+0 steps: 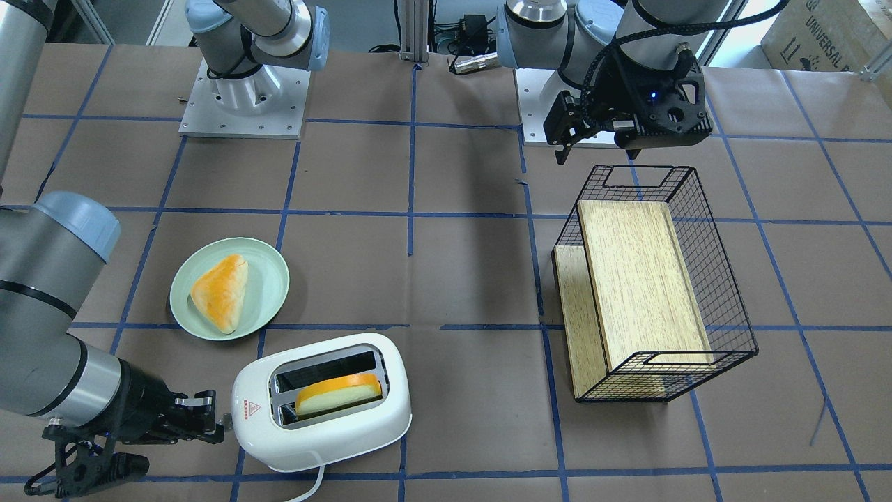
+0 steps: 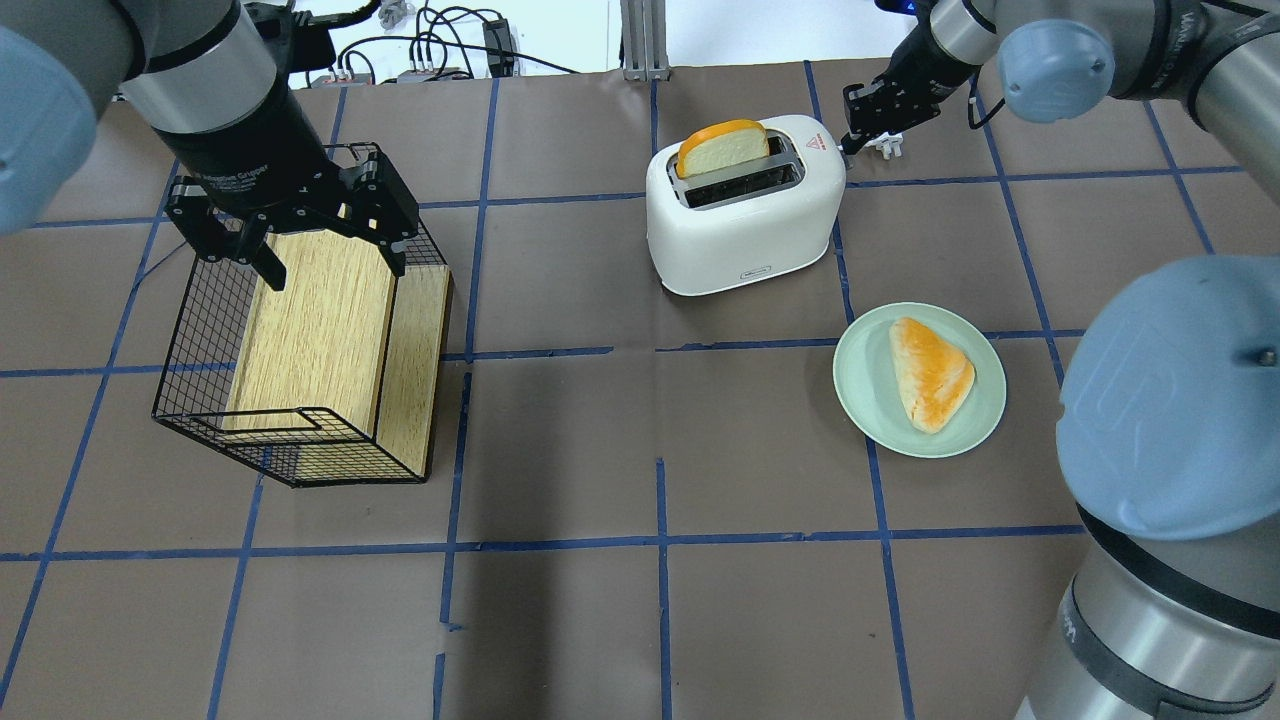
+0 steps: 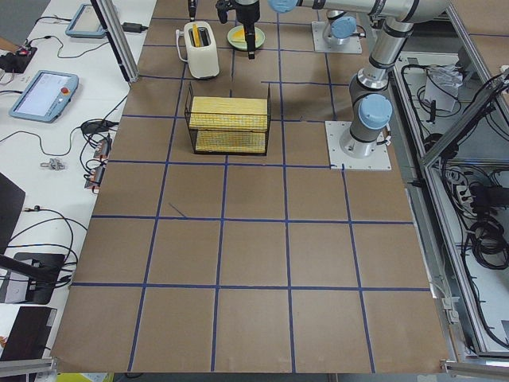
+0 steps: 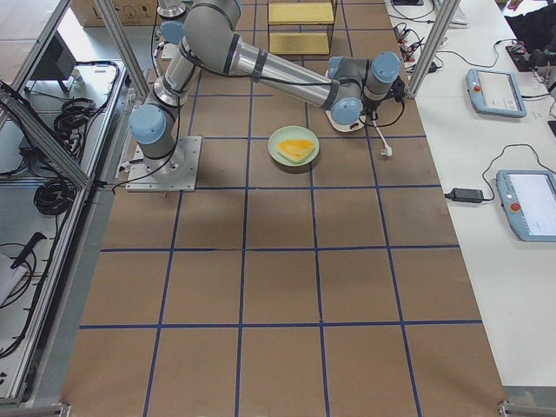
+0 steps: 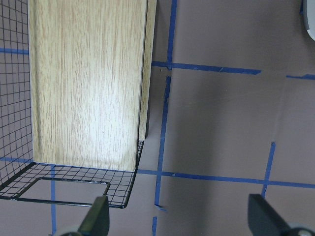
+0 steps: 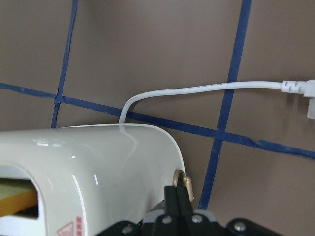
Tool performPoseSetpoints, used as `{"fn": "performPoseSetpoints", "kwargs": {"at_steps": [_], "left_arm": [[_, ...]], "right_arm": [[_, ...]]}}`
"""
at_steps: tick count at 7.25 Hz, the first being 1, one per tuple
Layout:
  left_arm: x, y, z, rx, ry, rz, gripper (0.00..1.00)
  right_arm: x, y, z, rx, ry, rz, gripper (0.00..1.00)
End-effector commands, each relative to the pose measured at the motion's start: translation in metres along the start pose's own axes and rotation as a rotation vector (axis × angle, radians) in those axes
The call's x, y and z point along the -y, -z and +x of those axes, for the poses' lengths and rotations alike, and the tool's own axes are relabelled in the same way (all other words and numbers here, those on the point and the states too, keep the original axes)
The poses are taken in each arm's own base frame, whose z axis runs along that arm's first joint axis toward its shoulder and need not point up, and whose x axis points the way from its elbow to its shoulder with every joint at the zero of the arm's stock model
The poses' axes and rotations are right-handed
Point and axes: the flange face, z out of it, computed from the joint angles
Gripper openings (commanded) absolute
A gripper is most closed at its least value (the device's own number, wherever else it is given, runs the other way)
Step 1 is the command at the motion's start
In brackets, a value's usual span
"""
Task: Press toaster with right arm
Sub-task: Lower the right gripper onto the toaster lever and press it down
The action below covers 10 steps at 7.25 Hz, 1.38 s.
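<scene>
Brown paper table [image 1: 460,265] taped in blue squares. Front-facing: white rounded plastic two-slot toaster [image 1: 327,432] near the operators' edge, black right gripper [image 1: 216,418] just beside its end. Right wrist: fingers [image 6: 172,201] pinched narrow at the clear end knob [image 6: 182,182]; approach looks done, a downward push likely next. Left wrist: left gripper [image 5: 179,219] spread wide above a black wire basket [image 5: 74,189].

a robotics lab: brown-papered table [image 4: 278,287] gridded in blue tape, right arm [image 4: 278,74] bolted to a metal base plate [image 4: 188,175], teach pendants [image 4: 528,204] and cables [image 4: 35,117] alongside

Two steep views face each other across the table [image 2: 600,450], both showing the toaster [image 2: 745,205]. Two distant ones look along it from either end; wrist cameras sit close.
</scene>
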Motion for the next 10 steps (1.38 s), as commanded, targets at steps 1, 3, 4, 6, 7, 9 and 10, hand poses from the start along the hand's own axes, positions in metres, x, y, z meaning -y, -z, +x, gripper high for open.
{"fn": "performPoseSetpoints", "kwargs": {"at_steps": [1, 3, 4, 6, 7, 9, 10], "left_arm": [[0.0, 0.0, 0.0, 0.0, 0.0, -0.001, 1.0], [0.0, 0.0, 0.0, 0.0, 0.0, -0.001, 1.0], [0.0, 0.0, 0.0, 0.0, 0.0, -0.001, 1.0], [0.0, 0.001, 0.0, 0.0, 0.0, 0.001, 1.0], [0.0, 0.001, 0.0, 0.0, 0.0, 0.001, 1.0], [0.0, 0.0, 0.0, 0.0, 0.0, -0.001, 1.0], [0.0, 0.0, 0.0, 0.0, 0.0, 0.001, 1.0]], "right_arm": [[-0.005, -0.01, 0.001, 0.01, -0.016, -0.026, 0.04], [-0.012, -0.021, 0.002, 0.022, -0.025, -0.048, 0.04], [-0.011, -0.021, 0.004, 0.021, -0.025, -0.046, 0.04], [-0.01, -0.024, 0.008, 0.022, -0.028, -0.048, 0.04], [-0.01, -0.026, 0.009, 0.023, -0.028, -0.05, 0.04], [-0.01, -0.032, 0.011, 0.025, -0.028, -0.056, 0.04], [-0.01, -0.033, 0.012, 0.025, -0.031, -0.057, 0.04]]}}
